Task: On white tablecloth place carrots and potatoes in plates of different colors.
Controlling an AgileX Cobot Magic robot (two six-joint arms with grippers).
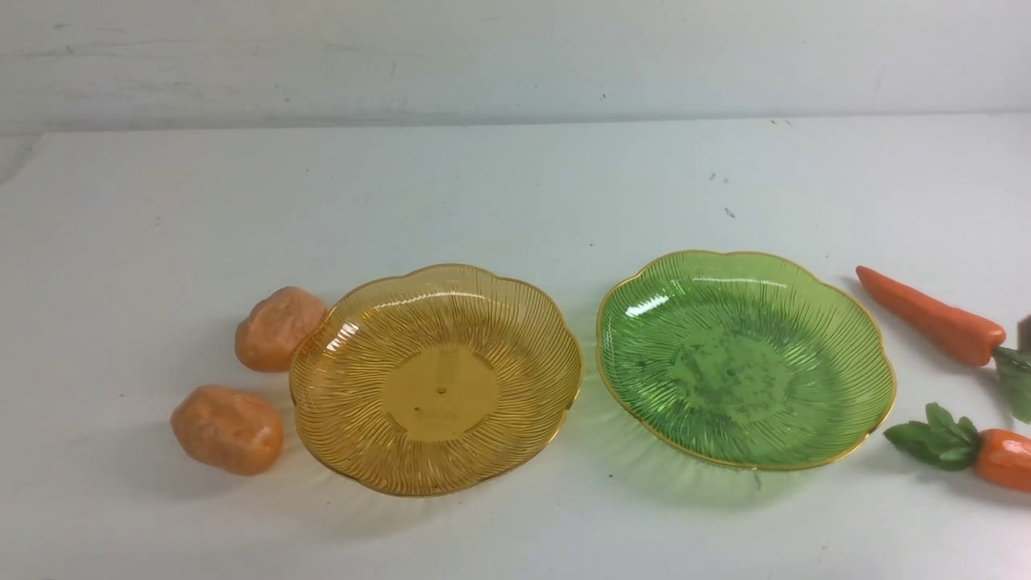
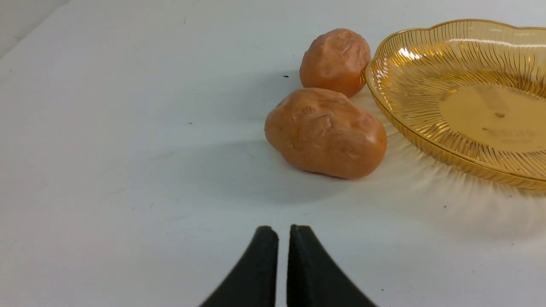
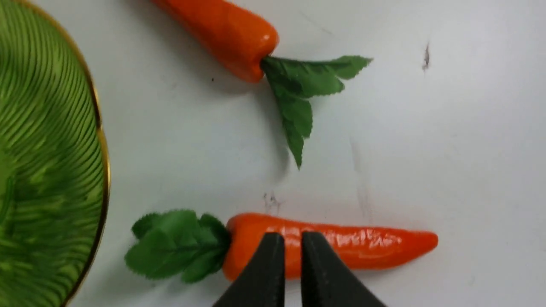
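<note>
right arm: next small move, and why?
Likely open the right tool wide before descending. Its tips stand almost together, lined up with the body of the near carrot, too narrow to straddle it. That carrot lies on the cloth beside the empty green plate, and nothing is held yet.

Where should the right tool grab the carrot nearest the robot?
Take the near carrot by its thick orange body just past the leaves, from above, closing across its width. It lies flat on the tablecloth; the tapered glossy tip would likely slip.
</note>
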